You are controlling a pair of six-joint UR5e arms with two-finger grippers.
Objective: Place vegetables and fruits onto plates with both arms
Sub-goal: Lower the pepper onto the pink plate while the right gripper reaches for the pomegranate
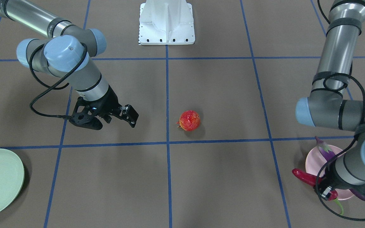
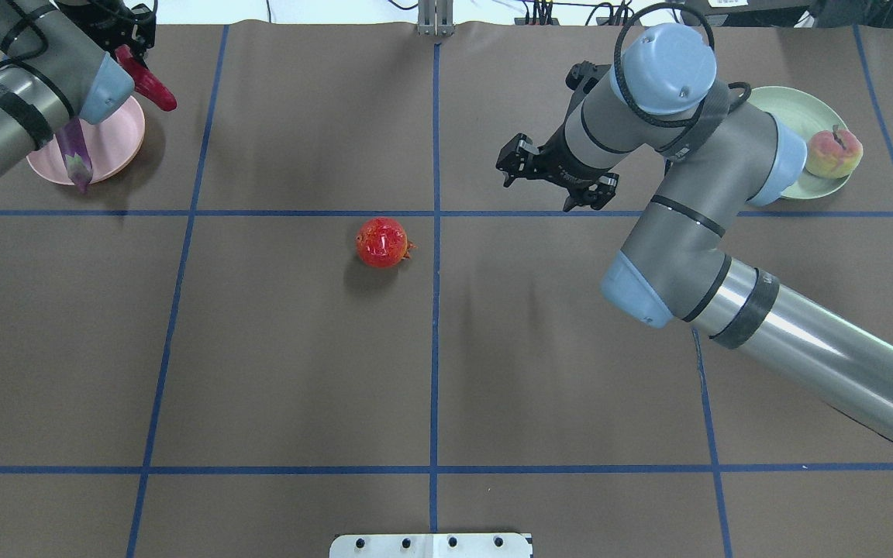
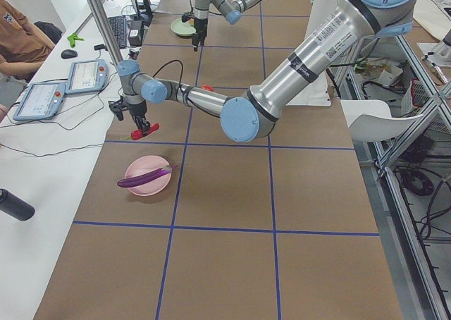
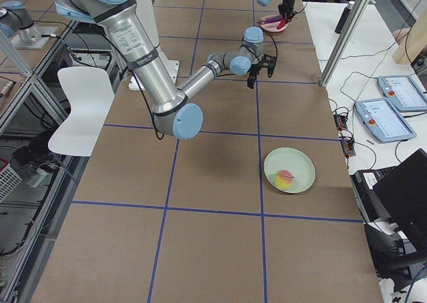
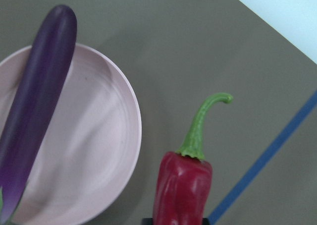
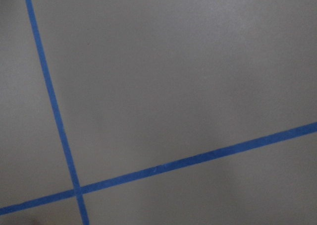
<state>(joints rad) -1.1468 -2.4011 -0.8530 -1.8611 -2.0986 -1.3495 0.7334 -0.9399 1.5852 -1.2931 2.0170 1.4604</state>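
Chili drop at the pink plate in hand; the speckled fruit is not yet picked.
Left gripper [image 2: 125, 48] is clamped on the chili pepper [image 5: 182, 185], held just off the pink plate [image 5: 99, 150] rim; the eggplant [image 5: 42, 96] lies across that plate. It likely needs to shift over the plate, lower, release. Right gripper [image 1: 115, 124], jaws apart and empty, hovers near the red fruit [image 1: 189, 120]; the peach [image 2: 832, 153] sits on the green plate [image 2: 784, 105].

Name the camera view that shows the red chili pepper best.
The left wrist view: the chili pepper fills the foreground, wrinkled red body and green stem clear, beside the pink plate. The overhead and front-facing views show it partly hidden by the left arm; both side views show it small.
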